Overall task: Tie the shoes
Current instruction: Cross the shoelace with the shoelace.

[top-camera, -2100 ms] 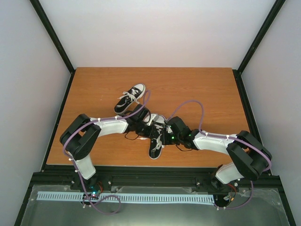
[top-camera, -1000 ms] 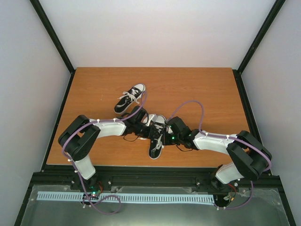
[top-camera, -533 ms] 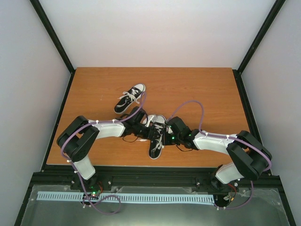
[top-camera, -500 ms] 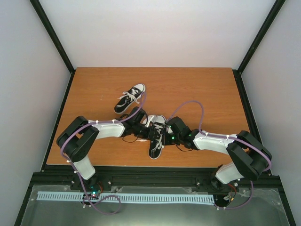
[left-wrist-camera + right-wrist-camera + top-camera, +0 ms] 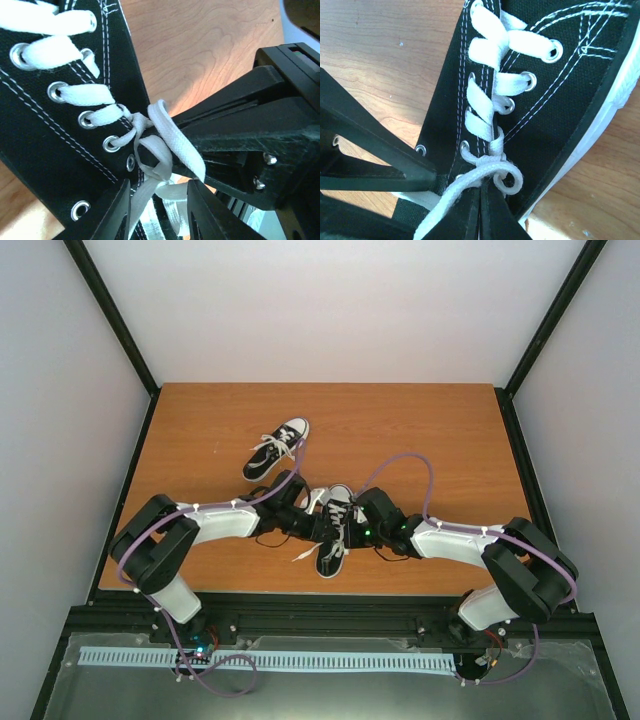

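The near shoe [image 5: 334,540] lies heel toward the table's front edge, between my two grippers. In the left wrist view it [image 5: 60,130] shows its eyelets and a loose white lace knot [image 5: 155,145]. My left gripper [image 5: 157,210] stands open at that knot, with lace strands running slack between its fingers. My right gripper [image 5: 480,200] is shut, its tips right under the knot [image 5: 492,172]; a lace lies across its fingers and a small loop [image 5: 512,180] curls beside them. Whether any lace is pinched there is hidden. The far shoe [image 5: 275,450] lies apart, its laces tied.
The wooden table [image 5: 420,430] is framed by black posts and white walls. Purple cables [image 5: 410,460] arch over both arms. In the top view my left gripper [image 5: 316,525] and right gripper [image 5: 352,530] nearly touch over the near shoe.
My left arm's elbow has swung left and toward the near edge. A white lace end now sticks out to the left of the near shoe. The right arm has stayed put.
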Robot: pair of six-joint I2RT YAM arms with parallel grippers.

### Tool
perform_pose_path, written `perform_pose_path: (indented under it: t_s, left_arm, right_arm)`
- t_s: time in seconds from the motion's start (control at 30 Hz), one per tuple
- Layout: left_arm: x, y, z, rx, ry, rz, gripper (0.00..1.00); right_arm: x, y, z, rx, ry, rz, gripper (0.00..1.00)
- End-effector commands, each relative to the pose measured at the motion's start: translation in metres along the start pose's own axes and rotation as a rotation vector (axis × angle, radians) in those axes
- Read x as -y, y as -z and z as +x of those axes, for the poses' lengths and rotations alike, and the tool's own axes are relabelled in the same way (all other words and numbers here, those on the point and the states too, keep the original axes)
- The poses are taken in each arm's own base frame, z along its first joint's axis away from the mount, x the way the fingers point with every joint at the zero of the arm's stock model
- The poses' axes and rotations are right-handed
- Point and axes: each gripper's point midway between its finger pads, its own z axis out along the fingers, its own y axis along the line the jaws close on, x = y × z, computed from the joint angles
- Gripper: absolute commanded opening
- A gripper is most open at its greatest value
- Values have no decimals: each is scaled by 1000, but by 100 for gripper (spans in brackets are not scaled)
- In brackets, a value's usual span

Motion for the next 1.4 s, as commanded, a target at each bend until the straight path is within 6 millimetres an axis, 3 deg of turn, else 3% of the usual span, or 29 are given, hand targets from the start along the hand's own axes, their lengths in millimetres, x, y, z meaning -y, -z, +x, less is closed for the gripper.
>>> perform_pose_path:
  t_s: [0.0, 0.3, 0.53, 0.87, 1.2, 1.37]
  left_arm:
    - [10, 6, 0, 3, -41, 22, 33]
    - [12, 1, -17, 28, -73, 9, 30]
    - [17, -1, -18, 20, -85, 42, 38]
    - [12, -8, -20, 17, -66, 39, 37]
    - [13, -12, -24, 21, -64, 56, 16]
    - [12, -11, -24, 30, -62, 47, 11]
  right_arm:
    - [-11, 5, -9, 34, 10, -24, 3]
    - [-11, 7, -8, 38, 6, -28, 3]
    - [-13, 6, -8, 34, 10, -40, 3]
    - [-22, 6, -5, 19, 11, -92, 3]
    - [-23, 6, -4, 19, 3, -102, 3]
    - [-22, 6, -5, 24, 1, -101, 3]
